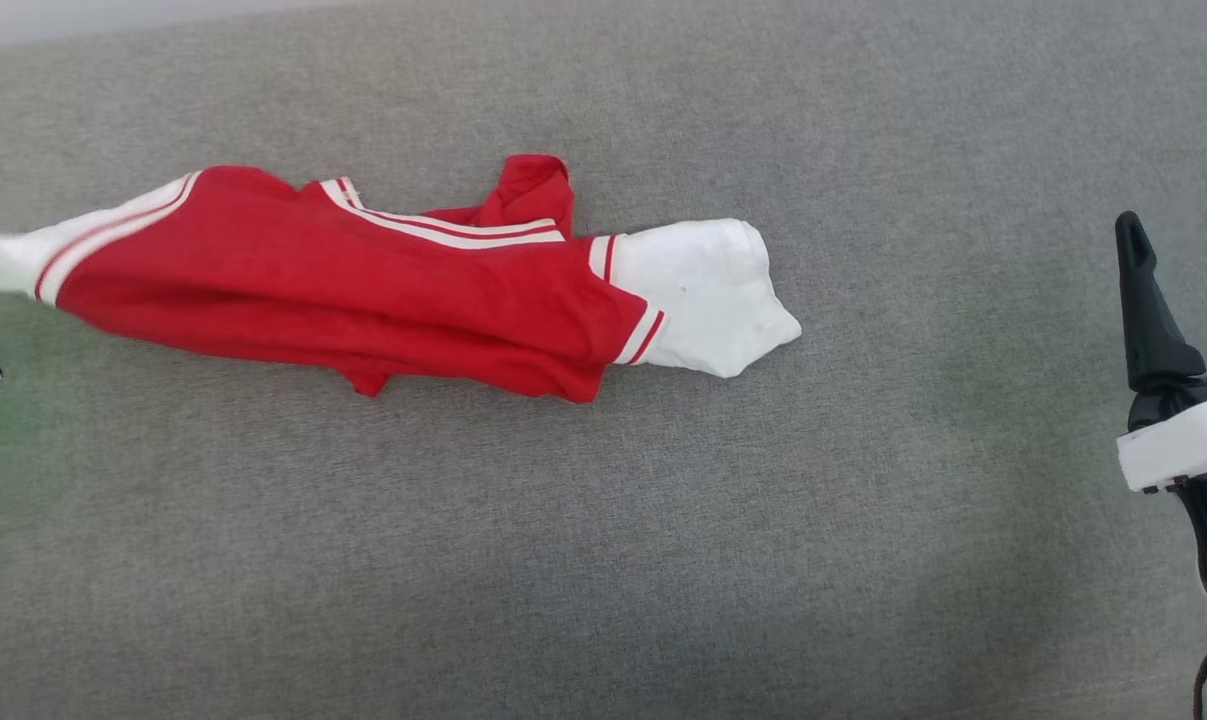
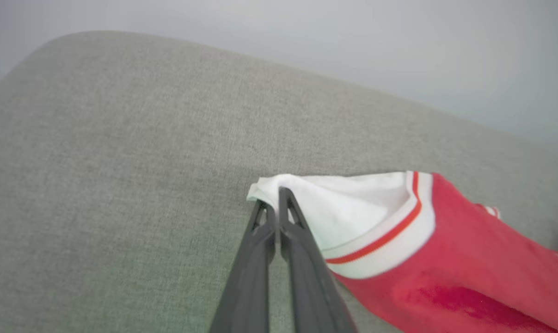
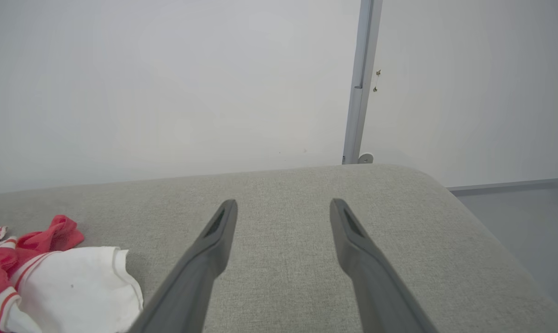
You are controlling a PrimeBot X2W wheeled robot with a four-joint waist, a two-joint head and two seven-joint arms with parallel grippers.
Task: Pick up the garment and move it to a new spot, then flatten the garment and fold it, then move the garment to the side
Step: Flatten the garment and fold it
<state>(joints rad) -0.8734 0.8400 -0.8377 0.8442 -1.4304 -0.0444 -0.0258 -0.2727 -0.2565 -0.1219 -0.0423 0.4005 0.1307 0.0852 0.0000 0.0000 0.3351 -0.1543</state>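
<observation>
The garment (image 1: 363, 290), a red jersey with white sleeves and striped trim, lies stretched out left to right across the grey cushion. Its number is hidden in the folds. My left gripper (image 2: 275, 198) is shut on the tip of the garment's (image 2: 445, 259) left white sleeve, which is lifted slightly at the left edge of the head view. The other white sleeve (image 1: 708, 295) rests flat at the garment's right end, and the garment (image 3: 70, 286) appears at the lower left in the right wrist view. My right gripper (image 1: 1178, 235) hovers open far to the right, with nothing between its fingers (image 3: 218, 226).
The grey cushioned surface (image 1: 603, 550) spreads wide in front of and behind the garment. Its rounded far-right corner (image 3: 422, 175) drops to a grey floor (image 3: 514, 203). A white wall with a vertical metal strip (image 3: 359, 78) stands behind.
</observation>
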